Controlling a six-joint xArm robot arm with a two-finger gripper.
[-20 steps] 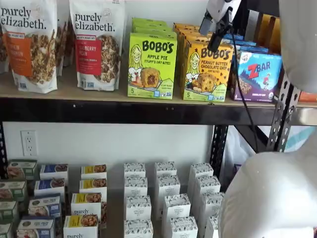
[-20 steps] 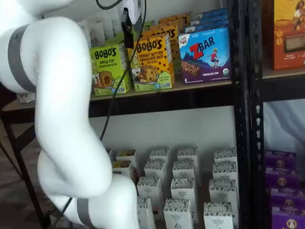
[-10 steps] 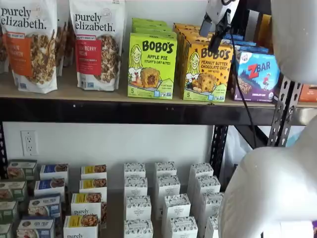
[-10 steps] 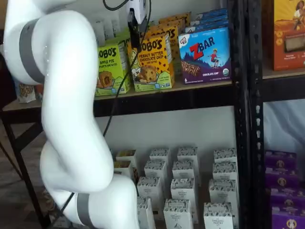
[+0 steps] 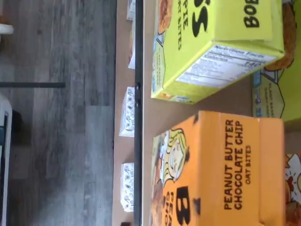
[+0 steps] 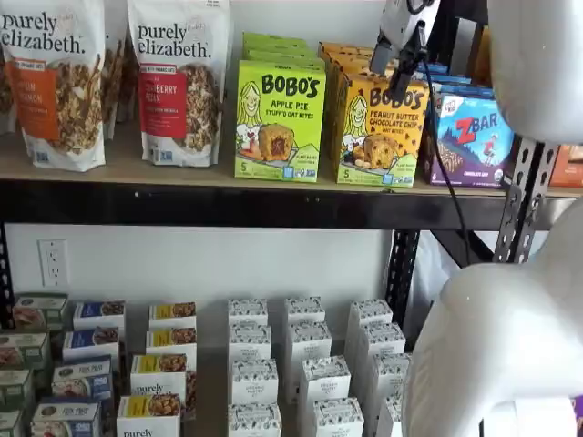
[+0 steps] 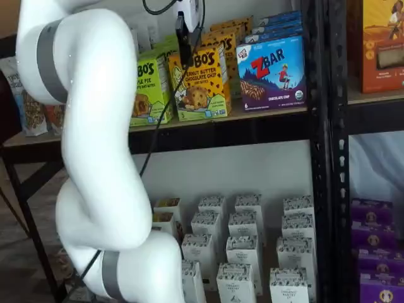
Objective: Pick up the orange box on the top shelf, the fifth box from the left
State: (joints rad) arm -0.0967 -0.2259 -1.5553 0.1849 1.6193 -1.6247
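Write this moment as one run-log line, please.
phase: approach | gripper: above orange box, open, holding nothing | orange box: upright on top shelf, untouched

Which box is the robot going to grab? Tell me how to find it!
Look at the top shelf, the tan board with the black front beam. Between the green Apple Pie box and the blue ZBar box stands the orange box: yellow-orange, reading Peanut Butter Chocolate Chip.

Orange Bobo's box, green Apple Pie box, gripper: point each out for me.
orange box (image 6: 383, 127), shelf view, front face.
green Apple Pie box (image 6: 279, 123), shelf view, front face.
gripper (image 7: 184, 53), shelf view, black fingers' tips above the orange box.
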